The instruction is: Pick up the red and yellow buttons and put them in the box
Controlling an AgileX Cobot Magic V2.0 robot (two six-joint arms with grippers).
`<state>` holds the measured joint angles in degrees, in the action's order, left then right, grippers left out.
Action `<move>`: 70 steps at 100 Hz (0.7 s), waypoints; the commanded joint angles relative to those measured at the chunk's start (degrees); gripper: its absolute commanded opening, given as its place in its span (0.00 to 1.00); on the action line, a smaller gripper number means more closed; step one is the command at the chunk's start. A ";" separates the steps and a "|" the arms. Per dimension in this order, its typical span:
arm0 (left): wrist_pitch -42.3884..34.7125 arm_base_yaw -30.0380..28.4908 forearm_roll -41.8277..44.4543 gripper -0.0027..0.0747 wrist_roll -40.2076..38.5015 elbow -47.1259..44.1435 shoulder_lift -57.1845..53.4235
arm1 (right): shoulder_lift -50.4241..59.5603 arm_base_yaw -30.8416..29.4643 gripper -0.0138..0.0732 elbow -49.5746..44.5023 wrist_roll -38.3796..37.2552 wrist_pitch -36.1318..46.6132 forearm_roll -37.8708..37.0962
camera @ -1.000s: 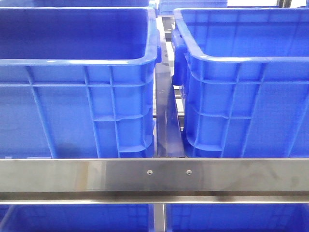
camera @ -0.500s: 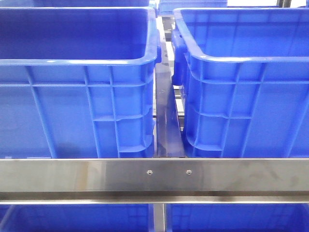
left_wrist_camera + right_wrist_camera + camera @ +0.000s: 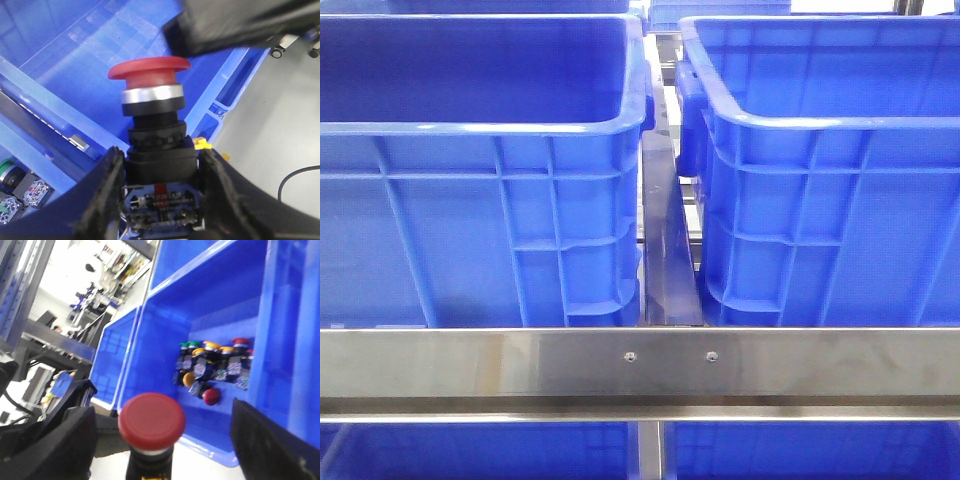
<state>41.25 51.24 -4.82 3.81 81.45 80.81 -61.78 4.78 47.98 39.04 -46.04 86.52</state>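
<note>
- Front view, left to right: two deep blue crates sit side by side behind a steel rail (image 3: 640, 365), the left box (image 3: 480, 130) and the right crate (image 3: 820, 125) parted by a narrow gap; no arm, hand or button shows here, and nothing tells which crate is the goal.
- Left wrist view: the left hand (image 3: 162, 200) grips a red button (image 3: 149, 70) by its black body at lower centre, the fingers (image 3: 107, 195) pressed against both sides. The button's long axis runs up the frame, away from the palm, with the red cap outermost.
- Same view: a blue crate floor fills the upper left beyond the cap, and a crate rim (image 3: 210, 107) runs beside the button at centre right, so the piece appears to hang over or just beside an open crate; a release there looks like the likely move.
- Right wrist view: the right hand (image 3: 160, 440) frames a second red mushroom button (image 3: 151, 421) at bottom centre, its cap facing the camera. The fingers stand well apart from the cap; whether they clamp the body below cannot be told.
- Same view, centre right: a cluster of buttons (image 3: 212, 367), red, yellow and green caps, lies in the corner of a blue bin.
</note>
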 commanded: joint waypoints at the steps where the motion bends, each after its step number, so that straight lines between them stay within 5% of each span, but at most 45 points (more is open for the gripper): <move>1: -4.07 0.39 -0.63 0.01 -0.17 1.81 -1.88 | -0.55 1.59 0.82 2.03 2.37 -1.64 5.09; 33: -4.07 0.39 -0.74 0.01 -0.17 1.81 -1.88 | -4.82 7.23 0.80 3.58 6.72 -0.04 8.37; 60: -3.84 0.39 -0.74 0.01 -0.17 1.81 -1.88 | -5.36 7.37 0.39 4.31 6.78 -0.82 8.62; 70: -3.84 0.39 -0.74 0.04 -0.17 1.81 -1.88 | -5.36 7.37 0.35 4.25 6.78 -0.82 8.57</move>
<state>41.00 51.24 -4.82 3.81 81.45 80.81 -68.24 12.01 50.32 44.75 -45.04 91.38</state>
